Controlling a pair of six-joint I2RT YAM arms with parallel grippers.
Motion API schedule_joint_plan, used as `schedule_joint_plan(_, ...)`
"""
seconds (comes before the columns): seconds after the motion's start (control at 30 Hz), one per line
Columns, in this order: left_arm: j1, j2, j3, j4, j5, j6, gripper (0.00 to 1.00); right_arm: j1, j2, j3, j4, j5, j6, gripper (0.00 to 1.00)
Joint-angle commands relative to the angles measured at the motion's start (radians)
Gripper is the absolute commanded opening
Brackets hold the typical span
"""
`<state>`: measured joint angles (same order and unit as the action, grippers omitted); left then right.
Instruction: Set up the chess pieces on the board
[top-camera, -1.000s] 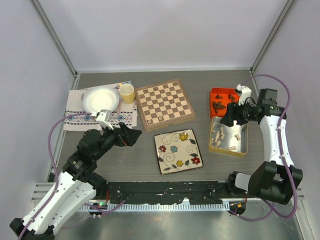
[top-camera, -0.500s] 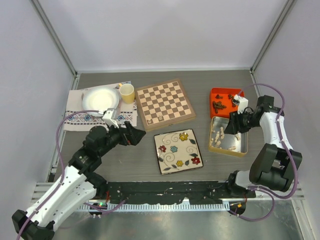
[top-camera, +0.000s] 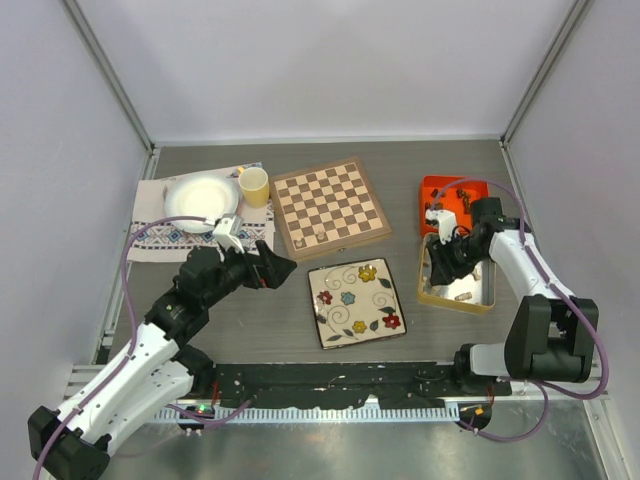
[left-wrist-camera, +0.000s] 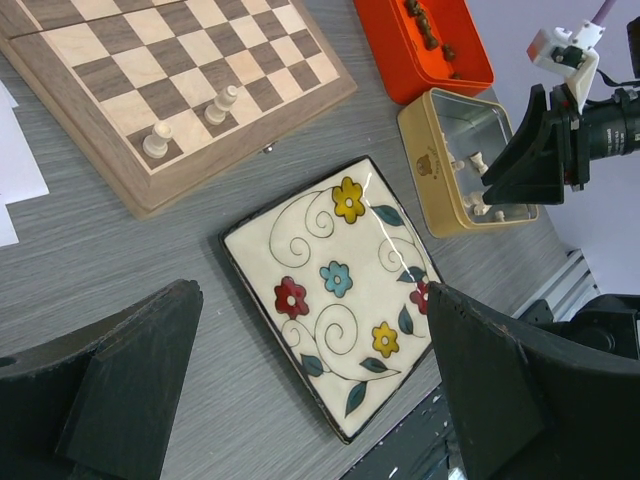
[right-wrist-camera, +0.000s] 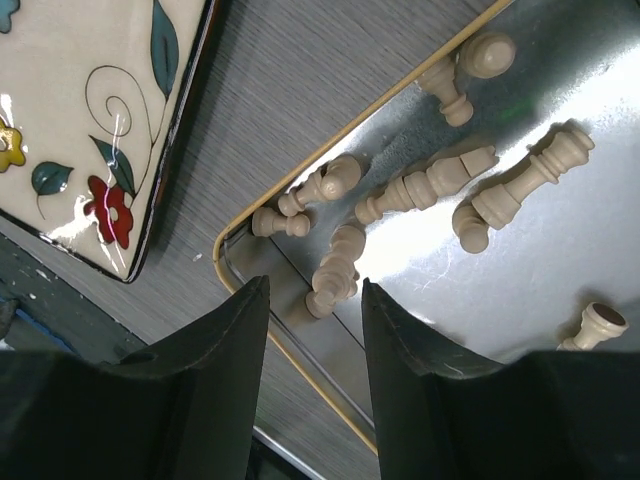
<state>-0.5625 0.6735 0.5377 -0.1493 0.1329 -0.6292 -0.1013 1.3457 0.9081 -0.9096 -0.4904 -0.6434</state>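
The board lies at centre back, and two cream chess pieces stand near its front edge. Several more cream pieces lie loose in the gold tin. Dark pieces sit in the orange tin. My right gripper hangs low over the gold tin's near-left corner. Its jaws are partly open, and one lying cream piece rests just past the fingertips, not clamped. Above the table, left of the floral plate, my left gripper is wide open with nothing between its fingers.
A square floral plate lies between the two arms. A white plate on a patterned cloth and a yellow cup stand back left. Metal frame posts and white walls close in the table.
My right gripper has swung left and down into the gold tin's near-left corner, and its jaws have narrowed. My left gripper has shifted a little right toward the floral plate.
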Motion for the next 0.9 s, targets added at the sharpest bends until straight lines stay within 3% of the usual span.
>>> schedule_joint_plan(0.0,0.004,0.001,0.008,0.070,0.011,-0.010,1.00,0.043,-0.063,-0.012,0.058,0.098,0.059,0.47)
schedule_joint_plan(0.3,0.004,0.012,0.008,0.085,0.024,-0.017,0.99,0.091,-0.056,-0.048,0.115,0.142,0.105,0.47)
schedule_joint_plan(0.87,0.004,-0.006,0.002,0.079,0.022,-0.018,0.99,0.133,-0.016,-0.064,0.120,0.182,0.119,0.38)
